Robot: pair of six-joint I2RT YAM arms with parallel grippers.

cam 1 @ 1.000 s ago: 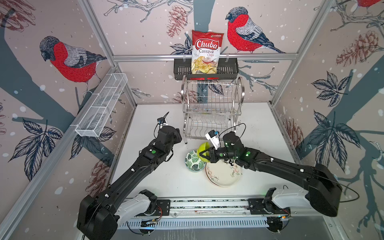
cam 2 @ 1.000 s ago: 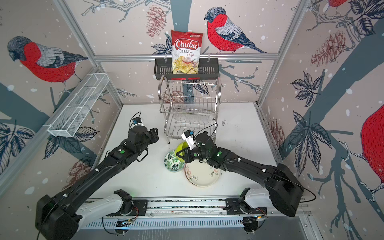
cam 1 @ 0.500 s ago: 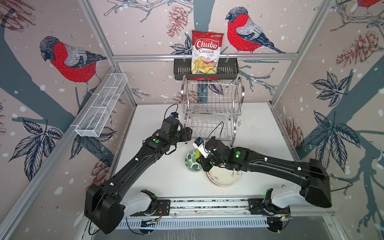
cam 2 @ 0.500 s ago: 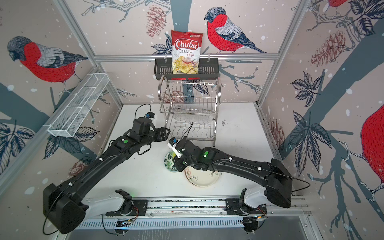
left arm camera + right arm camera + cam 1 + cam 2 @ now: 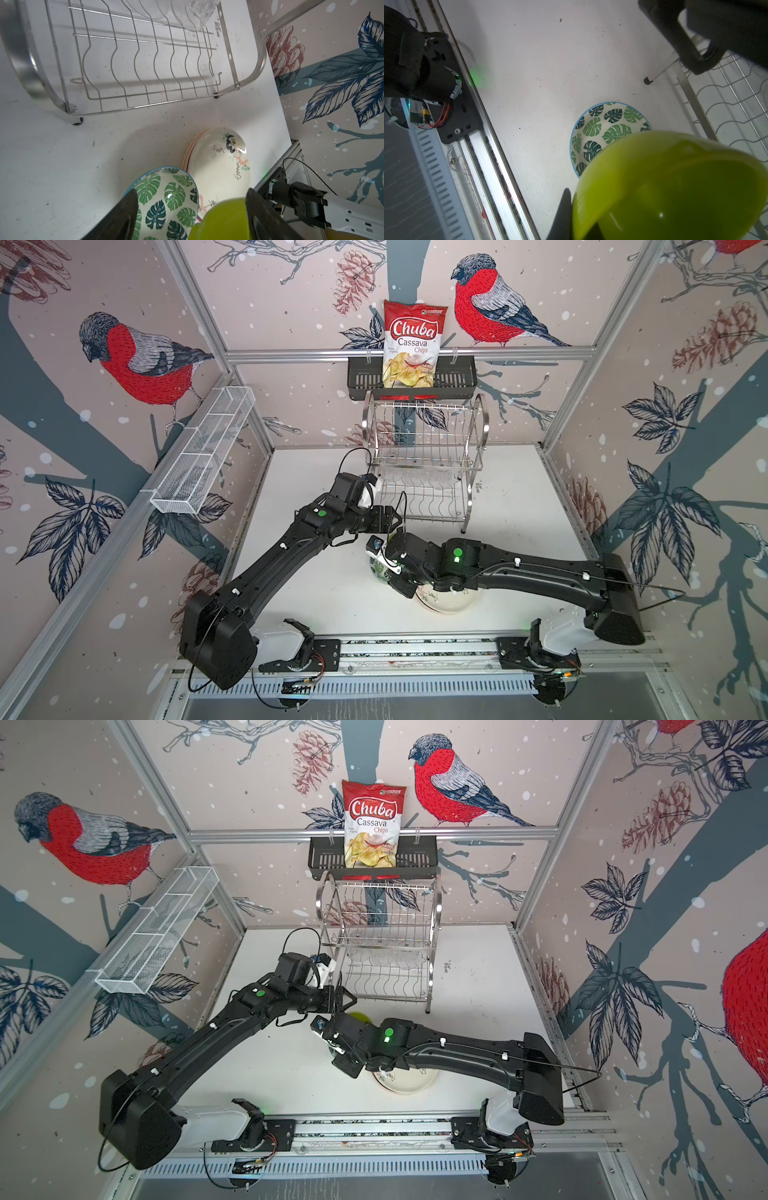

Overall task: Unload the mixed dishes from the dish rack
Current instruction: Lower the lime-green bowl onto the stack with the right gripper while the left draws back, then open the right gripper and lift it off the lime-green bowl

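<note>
The dish rack [image 5: 422,489] is seen at the upper centre of both top views, against the back wall. Its lower tier is shown bare at the front in the left wrist view. Clear tumblers [image 5: 384,957] can be made out on the lower tier, though their number is not certain. Below the rack in the picture, on the white counter [image 5: 519,506], a stack of plates [image 5: 220,162] has been set down, with a cream doodled one on top and pink edges showing beneath. A leaf-patterned bowl [image 5: 604,126] is set just beside the stack. A lime bowl [image 5: 675,187] is held tilted above the leaf-patterned bowl, its rim clamped in the tightly closed right hand [image 5: 571,216]. The left hand [image 5: 191,195] is poised near the rack's lower front corner. Its jaws are spread wide and nothing is gripped, although the lime bowl shows between them in the wrist view. The unloading is judged well advanced: the plates and one bowl are placed, a second bowl is about to be placed, and the tumblers are yet to be taken. No more dishes lie hidden under the arms.
</note>
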